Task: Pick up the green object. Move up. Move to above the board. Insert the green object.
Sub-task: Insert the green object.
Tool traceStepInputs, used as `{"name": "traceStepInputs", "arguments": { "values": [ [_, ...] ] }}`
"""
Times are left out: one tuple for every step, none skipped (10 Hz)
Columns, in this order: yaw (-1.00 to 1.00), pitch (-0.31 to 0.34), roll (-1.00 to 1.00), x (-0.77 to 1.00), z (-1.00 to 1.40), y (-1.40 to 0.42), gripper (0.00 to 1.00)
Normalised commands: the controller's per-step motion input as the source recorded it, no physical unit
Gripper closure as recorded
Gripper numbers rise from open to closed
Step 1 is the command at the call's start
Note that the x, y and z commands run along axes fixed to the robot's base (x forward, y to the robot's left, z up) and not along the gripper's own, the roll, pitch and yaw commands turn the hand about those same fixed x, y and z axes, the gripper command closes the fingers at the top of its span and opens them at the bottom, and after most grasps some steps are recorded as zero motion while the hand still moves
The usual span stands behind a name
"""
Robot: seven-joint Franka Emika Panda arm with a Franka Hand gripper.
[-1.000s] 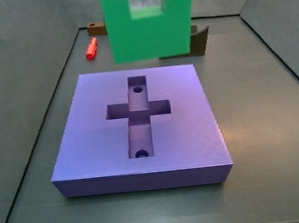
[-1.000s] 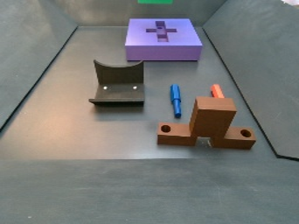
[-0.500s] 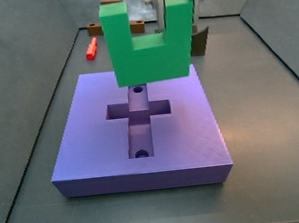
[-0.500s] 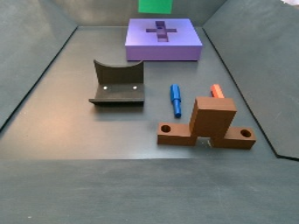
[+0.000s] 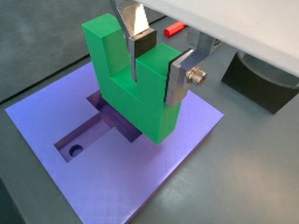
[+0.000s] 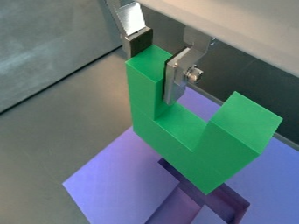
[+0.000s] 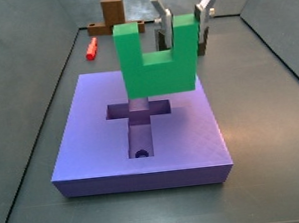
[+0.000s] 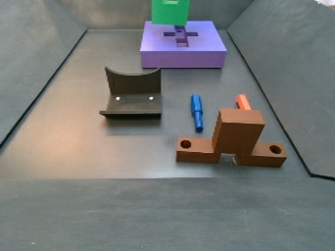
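Note:
The green object (image 7: pixel 153 67) is a bright green U-shaped block, prongs up. My gripper (image 7: pixel 184 24) is shut on one prong, with a silver finger plate on each side of it, as both wrist views show (image 5: pixel 158 57) (image 6: pixel 160 56). It hangs low over the cross-shaped recess of the lavender board (image 7: pixel 188 130). I cannot tell if its base touches the board. In a side view the green object (image 8: pixel 170 11) shows at the far end over the board (image 8: pixel 210 54). The board's purple top also shows in both wrist views (image 5: pixel 176 162) (image 6: pixel 117 179).
A dark olive block with a curved top (image 8: pixel 131 94), a blue pen (image 8: pixel 197 112), a red peg (image 8: pixel 242 101) and a brown cross-shaped piece (image 8: pixel 233 137) lie on the grey floor away from the board. Sloping grey walls enclose the floor.
The gripper has lowered the green object from high above the board to just over the cross recess. Nothing else moved.

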Motion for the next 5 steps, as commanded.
{"name": "traceStepInputs", "arguments": {
  "values": [
    [0.00,-0.044,0.27,-0.07,-0.21,-0.13,1.00],
    [0.01,-0.066,0.23,-0.11,-0.25,-0.07,1.00],
    [0.00,-0.074,0.17,-0.18,-0.23,-0.03,1.00],
    [0.00,-0.073,0.01,-0.15,-0.11,-0.01,1.00],
    [0.04,-0.106,0.00,-0.18,-0.10,0.00,1.00]
  ]
}}
